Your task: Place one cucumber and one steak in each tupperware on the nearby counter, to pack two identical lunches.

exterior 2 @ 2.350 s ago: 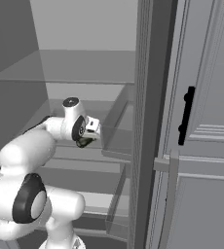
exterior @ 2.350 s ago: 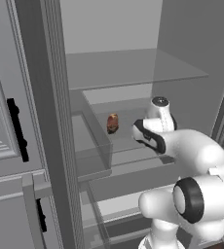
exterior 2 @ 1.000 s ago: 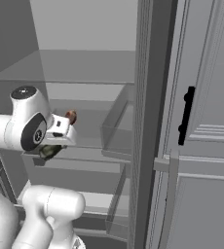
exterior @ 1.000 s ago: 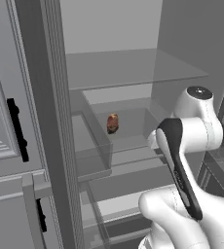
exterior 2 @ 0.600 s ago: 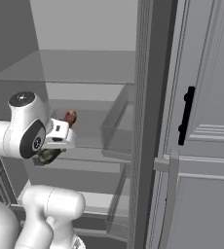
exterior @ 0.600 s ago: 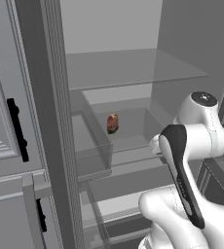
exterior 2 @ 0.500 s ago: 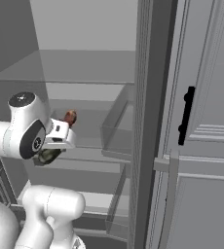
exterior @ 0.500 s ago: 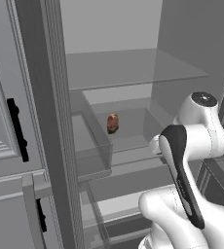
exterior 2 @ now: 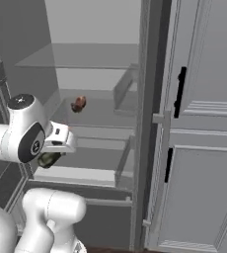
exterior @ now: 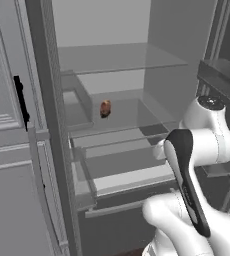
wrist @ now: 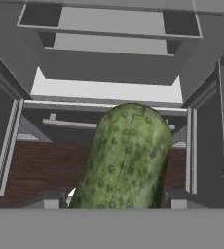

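Observation:
A knobbly green cucumber (wrist: 126, 155) lies between the jaws of my gripper (wrist: 115, 203), which is shut on it. In the right base view the gripper (exterior 2: 55, 150) hangs in front of the open fridge with the cucumber (exterior 2: 48, 159) poking out below it. A brown-red steak (exterior: 105, 108) (exterior 2: 79, 104) lies on the glass middle shelf, further in and higher than the hand. The hand view looks down on the fridge's pushed-in lower drawers (wrist: 109, 92). The tupperware and the counter are out of view.
The fridge stands open, with glass shelves (exterior: 117, 57) and white drawers (exterior: 127, 172) below. Grey panelled cabinet fronts with black handles (exterior 2: 180, 91) (exterior: 20, 100) flank it. A door shelf (exterior: 222, 75) stands at the right. Dark wooden floor (wrist: 36, 165) lies under the hand.
The hand has drawn back out of the fridge with the cucumber and turned downward. Over the last half second it sank only slightly. The steak has not moved.

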